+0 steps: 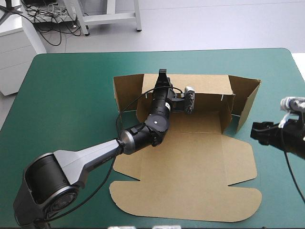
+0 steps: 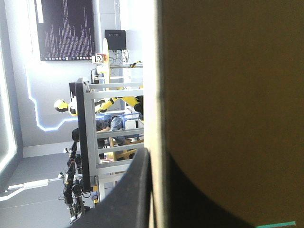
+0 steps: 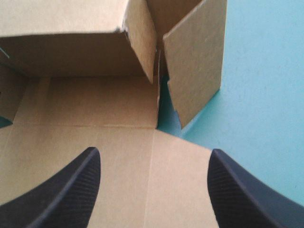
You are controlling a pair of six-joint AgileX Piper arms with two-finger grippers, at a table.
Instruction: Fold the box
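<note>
Brown cut-board box (image 1: 190, 167) lies mid-table on the teal-green table cover (image 1: 62, 95), part-formed. Nearest the robot, the wide lid panel (image 1: 186, 200) lies flat with rounded corners, its near edge close to the table's front edge. Beyond it the floor panel (image 1: 200, 124) is also flat, and a side tab (image 1: 240, 160) lies flat on the right.

Right gripper (image 1: 255, 131) is at the box's right side, just off the raised right end flap (image 1: 248, 102). Its black fingers (image 3: 66, 190) stand well apart, gripping nothing, with flat board under them. Its wrist view looks into the right rear corner: the end flap stands at an angle, with a gap between it and the wall's end.

Left gripper (image 1: 163, 76): the arm crosses the box floor from the left and reaches the far wall (image 1: 209, 86), which stands upright. The gripper sits at the wall's top edge, left of centre. In its wrist view one black finger (image 2: 135, 194) is on one face of the board and a dark shape on the other face, so it is pinched on the near-level top panel with the board between.

Left end flap (image 1: 126, 90) is upright too, angled off the far wall's left end.
</note>
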